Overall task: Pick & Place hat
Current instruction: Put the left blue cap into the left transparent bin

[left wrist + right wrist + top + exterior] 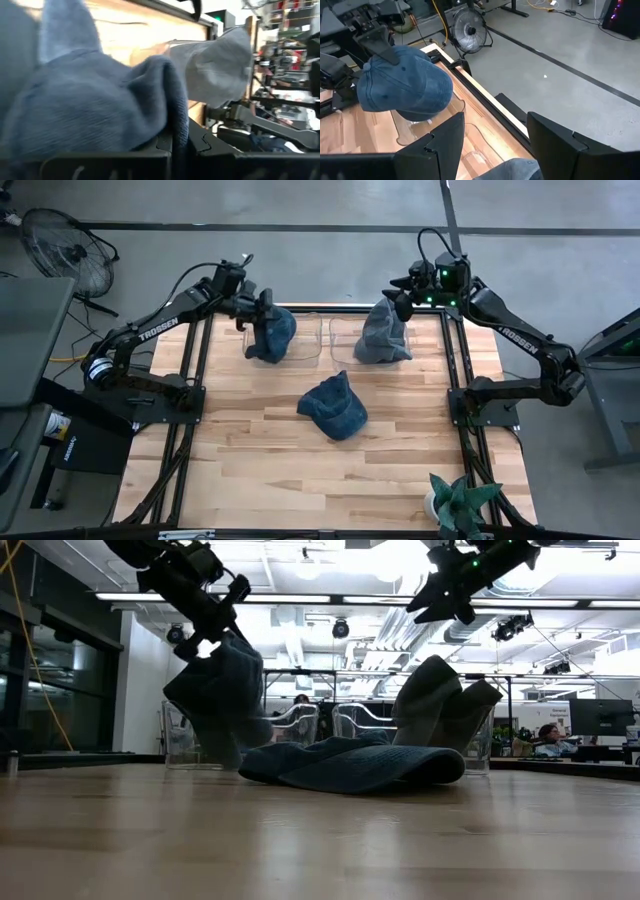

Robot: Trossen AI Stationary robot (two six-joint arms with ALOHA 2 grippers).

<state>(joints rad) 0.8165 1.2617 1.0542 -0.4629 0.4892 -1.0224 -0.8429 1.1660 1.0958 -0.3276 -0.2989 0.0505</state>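
Note:
A blue hat (272, 336) hangs from my shut left gripper (262, 308) over the left clear bin (308, 338) at the table's far side. In the right wrist view the same hat (405, 85) hangs above that bin (415, 131). A grey-blue hat (383, 335) stands in the right clear bin (340, 330), its upper part rising above the rim (440, 695). My right gripper (402, 298) hovers open just above it, touching nothing. A third blue hat (333, 408) lies flat on the table's middle. My left gripper pinches a bunched fold of cloth at the hat's upper edge (381, 61) between its two fingers, slanting down from the table's left. The hat (220, 700) hangs below the fingers. I cannot tell whether its lower end touches the bin.
Black frame rails (462, 380) run along both sides of the wooden table (260, 470). A potted plant (455, 505) stands at the near right corner. A fan (62, 245) stands on the floor beyond the left arm. The table's near half is bare wood.

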